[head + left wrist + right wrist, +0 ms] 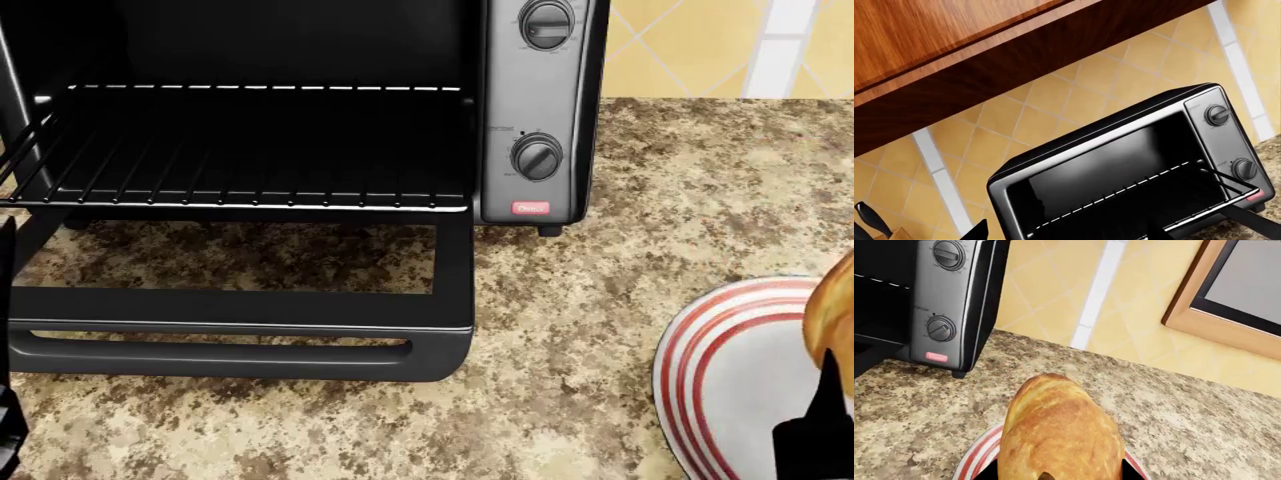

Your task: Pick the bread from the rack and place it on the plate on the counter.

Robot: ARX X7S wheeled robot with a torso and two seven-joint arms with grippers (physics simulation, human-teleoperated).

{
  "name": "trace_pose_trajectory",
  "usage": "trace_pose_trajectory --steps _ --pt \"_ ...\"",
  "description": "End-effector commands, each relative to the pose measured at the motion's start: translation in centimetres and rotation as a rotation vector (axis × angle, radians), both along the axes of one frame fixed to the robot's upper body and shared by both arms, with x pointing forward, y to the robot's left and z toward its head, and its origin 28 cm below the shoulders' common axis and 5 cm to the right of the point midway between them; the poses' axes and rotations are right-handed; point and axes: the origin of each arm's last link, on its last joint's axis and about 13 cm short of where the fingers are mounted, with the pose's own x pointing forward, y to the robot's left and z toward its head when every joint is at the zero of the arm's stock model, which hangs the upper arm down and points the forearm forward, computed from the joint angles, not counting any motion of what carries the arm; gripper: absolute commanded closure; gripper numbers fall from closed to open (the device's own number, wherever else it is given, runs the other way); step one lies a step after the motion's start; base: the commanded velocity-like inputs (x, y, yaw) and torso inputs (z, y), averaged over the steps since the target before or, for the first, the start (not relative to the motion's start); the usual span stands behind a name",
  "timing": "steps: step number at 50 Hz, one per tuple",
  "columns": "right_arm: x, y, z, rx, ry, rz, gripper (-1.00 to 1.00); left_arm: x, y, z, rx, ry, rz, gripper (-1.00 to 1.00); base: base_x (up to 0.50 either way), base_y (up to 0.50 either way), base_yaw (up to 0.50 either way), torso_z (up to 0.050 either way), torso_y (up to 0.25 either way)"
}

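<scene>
One gripper — right — clamps bread over plate | left gripper empty

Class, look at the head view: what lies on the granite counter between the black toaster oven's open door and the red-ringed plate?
Nothing: in the head view, only bare speckled granite counter separates the black toaster oven's door from the red-ringed grey plate.

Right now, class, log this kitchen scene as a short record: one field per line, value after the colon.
bread: off the rack, over the plate, right gripper around it
plate: on the counter, right of the oven
rack: bare
oven door: folded down open
counter: speckled granite
left gripper: in view, empty
</scene>
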Motion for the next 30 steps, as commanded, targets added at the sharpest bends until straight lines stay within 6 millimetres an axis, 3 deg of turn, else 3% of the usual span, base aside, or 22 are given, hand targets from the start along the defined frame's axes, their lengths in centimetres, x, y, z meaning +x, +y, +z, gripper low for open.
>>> trace_pose_trajectory --steps 1,30 --pt "1.2 -0.5 -1.3 -0.002 0.035 -0.011 1.00 0.1 -0.1 0.0 0.003 0.002 -0.001 -1.00 0.00 0.00 0.00 0.000 0.000" --pt "3.8 -1.1 -4.0 0.050 0.088 -0.021 1.00 -0.1 -0.2 0.3 0.009 0.000 -0.003 -1.00 0.00 0.00 0.00 0.000 0.000"
